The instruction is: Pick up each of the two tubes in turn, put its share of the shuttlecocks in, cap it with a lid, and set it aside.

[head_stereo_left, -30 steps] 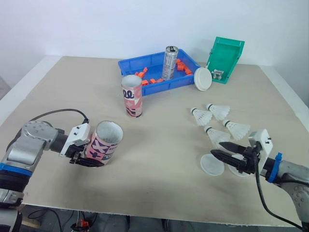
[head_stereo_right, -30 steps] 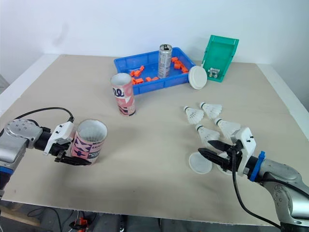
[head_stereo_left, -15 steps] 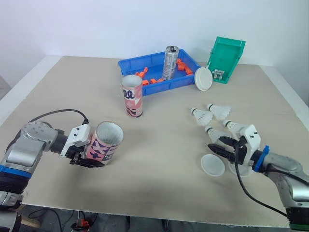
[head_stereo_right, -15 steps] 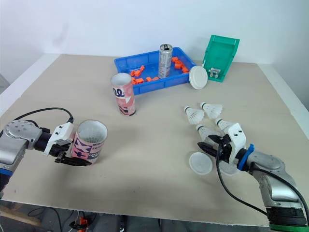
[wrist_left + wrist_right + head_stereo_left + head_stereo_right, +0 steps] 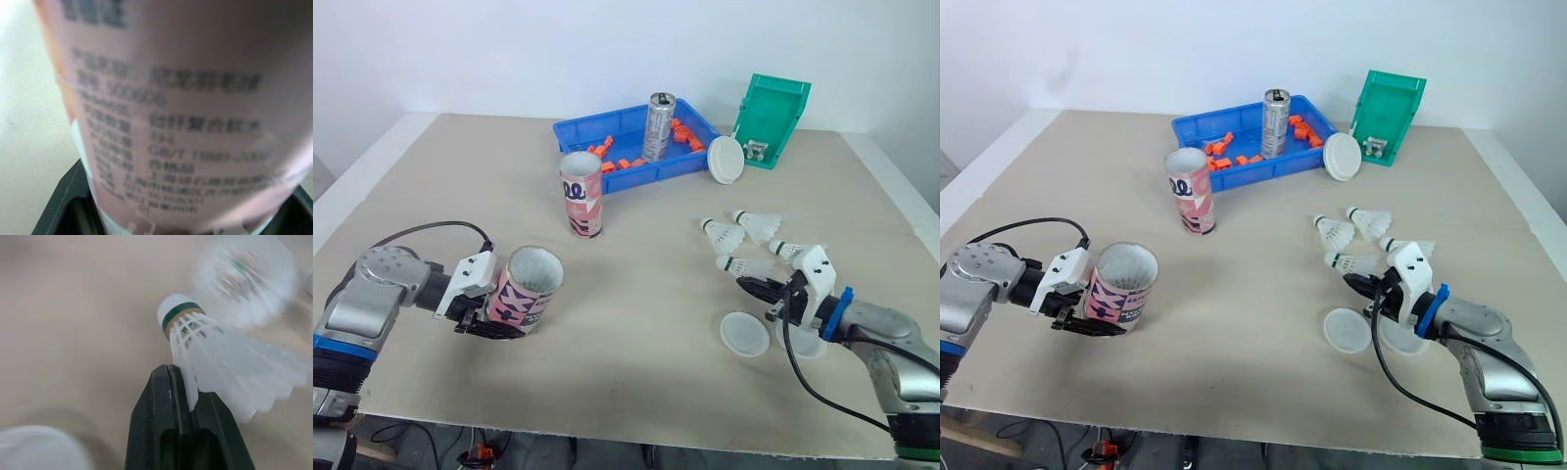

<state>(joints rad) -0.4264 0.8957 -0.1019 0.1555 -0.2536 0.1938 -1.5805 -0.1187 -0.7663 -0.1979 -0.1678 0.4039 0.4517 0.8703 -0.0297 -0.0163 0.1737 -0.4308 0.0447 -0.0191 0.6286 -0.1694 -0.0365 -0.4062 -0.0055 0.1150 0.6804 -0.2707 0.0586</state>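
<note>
White shuttlecock point(image 5: 220, 357) seems pinched in closed right tool point(image 5: 183, 381); left tool point(image 5: 492, 315) grips tube point(image 5: 526, 292).

We find bare table point(image 5: 636, 284) open between the tilted tube point(image 5: 524, 291) in the left gripper point(image 5: 494, 318) and the right gripper point(image 5: 751, 285) pinching a shuttlecock point(image 5: 744, 264); upright tube point(image 5: 580, 193) at the tilted one's 1 o'clock; loose shuttlecocks point(image 5: 724, 235) at the right gripper's 12, flat lid point(image 5: 745, 334) just beside at 6

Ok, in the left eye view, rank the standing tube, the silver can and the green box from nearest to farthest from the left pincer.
1. Standing tube, mid-table, ahead of the left pincer.
2. Silver can, in the blue tray.
3. Green box, far right.
</note>
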